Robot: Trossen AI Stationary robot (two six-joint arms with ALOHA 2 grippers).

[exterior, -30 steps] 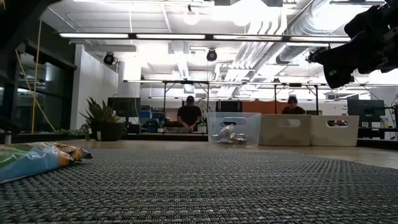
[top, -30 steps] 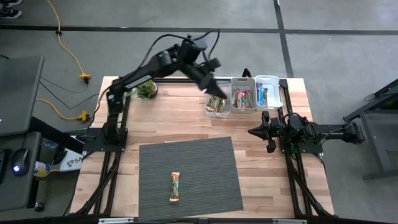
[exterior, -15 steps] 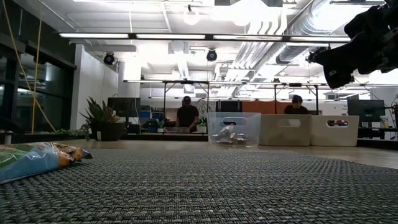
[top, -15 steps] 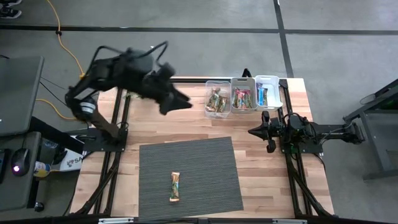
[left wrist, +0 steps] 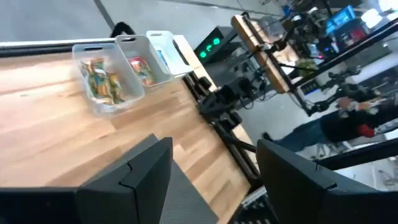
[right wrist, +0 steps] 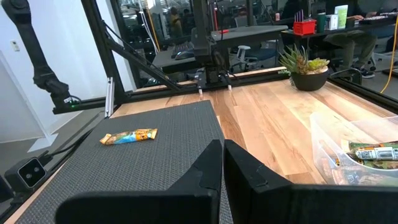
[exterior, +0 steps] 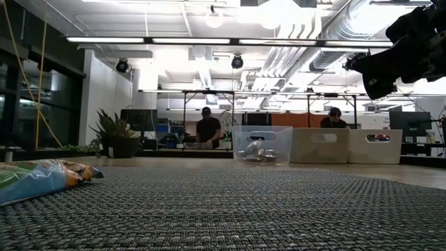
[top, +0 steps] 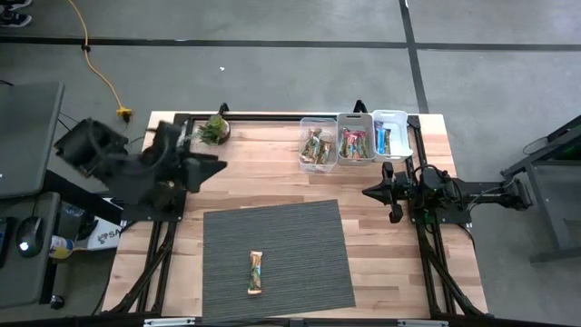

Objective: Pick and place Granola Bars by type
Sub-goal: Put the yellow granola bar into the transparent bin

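One granola bar with an orange and blue-green wrapper lies flat on the grey mat; it also shows in the right wrist view and the low view. More granola bars lie in three bins at the far right: a clear one, a middle one and a white one. My left gripper hangs open and empty above the table's left edge; its own view shows its fingers apart. My right gripper is shut and waits at the right side.
A small potted plant stands at the far left of the table. The bins stand in a row along the far right edge. Bare wood lies between mat and bins. People sit at desks in the room behind.
My left gripper has swung away from over the clear bin toward the table's left edge, turning as it went, and has stayed open and empty. The bar on the mat and the bins have kept their places.
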